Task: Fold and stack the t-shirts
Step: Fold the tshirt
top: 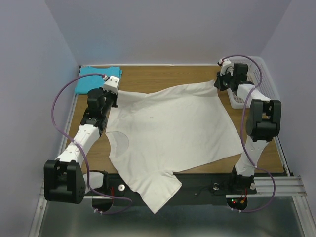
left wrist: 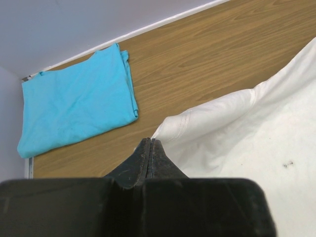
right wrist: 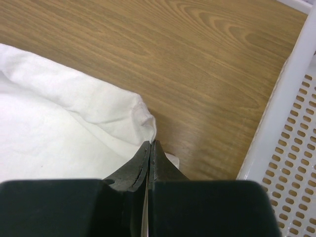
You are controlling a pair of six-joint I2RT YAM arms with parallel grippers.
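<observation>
Cream-white soft cloth t-shirt (top: 168, 123) lies spread open over most of the brown wood-grain table (top: 163, 76), with one sleeve trailing past the near edge. I have it by its two far corners. My left gripper (left wrist: 149, 144) has its fingers pressed fully together, and the left corner of the shirt meets their tips, so I judge it pinched there (the wrist view shows very little cloth actually between them). My right gripper (right wrist: 149, 145) is closed just as tightly. Its hold is plainer, since the cloth's edge runs into the seam between the fingers and a scrap shows on the other side.

As for progress, I'd put it near the halfway mark. The turquoise-blue soft cloth t-shirt (top: 91, 79) already sits as a flat folded rectangle in the far left corner of the table, well apart from my right side and just beyond my left wrist. The cream one has no fold in it yet. It needs folding down and then setting on the blue one.

By count there are two shirts, one folded and one not, and two grippers, both shut. There is also one white plastic mesh basket (right wrist: 286, 94) at the far right, beside my right gripper, with nothing visible inside it.
</observation>
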